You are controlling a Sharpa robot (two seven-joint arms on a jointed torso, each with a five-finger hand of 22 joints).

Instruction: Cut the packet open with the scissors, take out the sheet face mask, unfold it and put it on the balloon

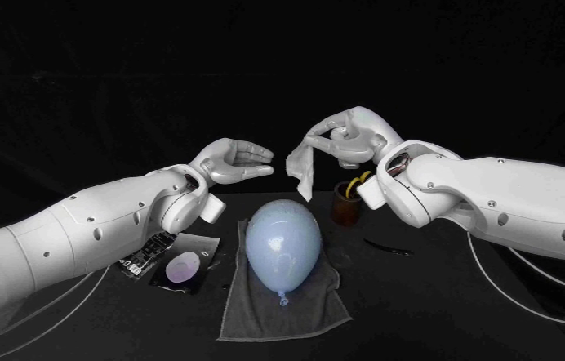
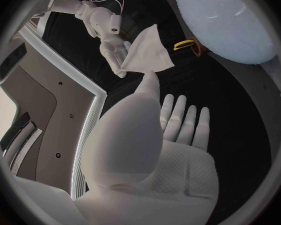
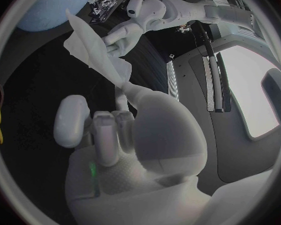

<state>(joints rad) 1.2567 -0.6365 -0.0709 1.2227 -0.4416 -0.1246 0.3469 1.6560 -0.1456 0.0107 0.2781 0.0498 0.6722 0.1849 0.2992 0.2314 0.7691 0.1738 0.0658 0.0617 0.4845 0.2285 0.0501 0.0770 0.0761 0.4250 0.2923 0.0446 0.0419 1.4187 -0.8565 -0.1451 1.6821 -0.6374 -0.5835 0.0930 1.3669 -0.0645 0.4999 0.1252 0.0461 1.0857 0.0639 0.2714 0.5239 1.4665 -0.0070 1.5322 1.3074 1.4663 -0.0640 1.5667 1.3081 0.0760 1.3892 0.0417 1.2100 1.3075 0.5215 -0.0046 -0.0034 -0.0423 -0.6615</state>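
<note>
My right hand (image 1: 345, 137) is raised above the table's far side and pinches the white, still folded sheet face mask (image 1: 304, 163), which hangs down from its fingers. The right hand (image 2: 109, 41) and mask (image 2: 147, 52) also appear in the left wrist view, and the mask (image 3: 93, 50) in the right wrist view. My left hand (image 1: 237, 159) hovers just left of the mask with fingers apart and nothing in it; a small gap separates them. The pale blue balloon (image 1: 282, 242) lies on a grey cloth (image 1: 282, 312). The cut black packet (image 1: 176, 265) lies to the balloon's left.
A brown cup (image 1: 346, 207) holding the yellow-handled scissors (image 1: 357, 181) stands behind the balloon on its right. A thin dark strip (image 1: 389, 248) lies on the table right of the balloon.
</note>
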